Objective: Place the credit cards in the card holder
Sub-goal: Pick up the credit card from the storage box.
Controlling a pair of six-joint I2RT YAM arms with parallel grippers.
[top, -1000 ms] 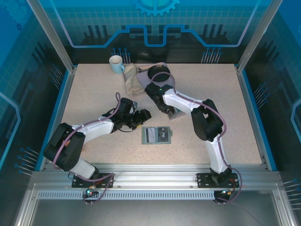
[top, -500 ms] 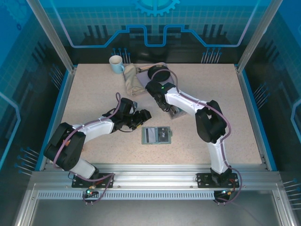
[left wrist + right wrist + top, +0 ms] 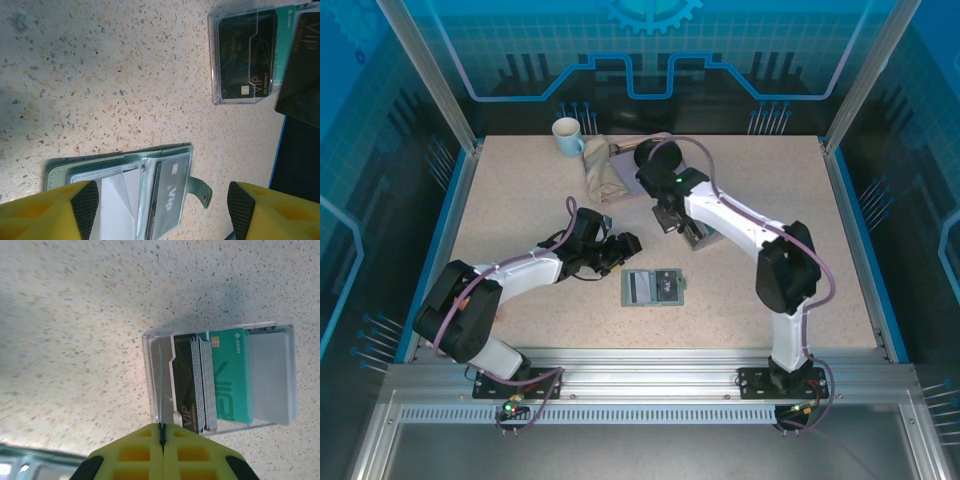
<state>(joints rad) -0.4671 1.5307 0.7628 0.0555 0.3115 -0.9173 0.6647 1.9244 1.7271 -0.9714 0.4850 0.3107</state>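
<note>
On your bench [image 3: 520,215], right end effector [image 3: 161,434] clamps a credit card [image 3: 304,65] for slotting, left end effector [image 3: 161,202] released over the card holder [image 3: 120,172].

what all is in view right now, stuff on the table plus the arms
card holder: one, grey-green, lying open near the table's front middle
grey card: one, tucked in the holder
clear box: one, transparent, beyond the holder
card stack: several, dark and grey plus one teal, inside the box
dark card: one, pinched above the box
mug: one, pale, far left
cloth: one, beige, beside the mug
round object: one, black, by the cloth
table: one, speckled beige
left pincer: one, yellow and black, open over the holder
right pincer: one, yellow and black, shut on the dark card
</note>
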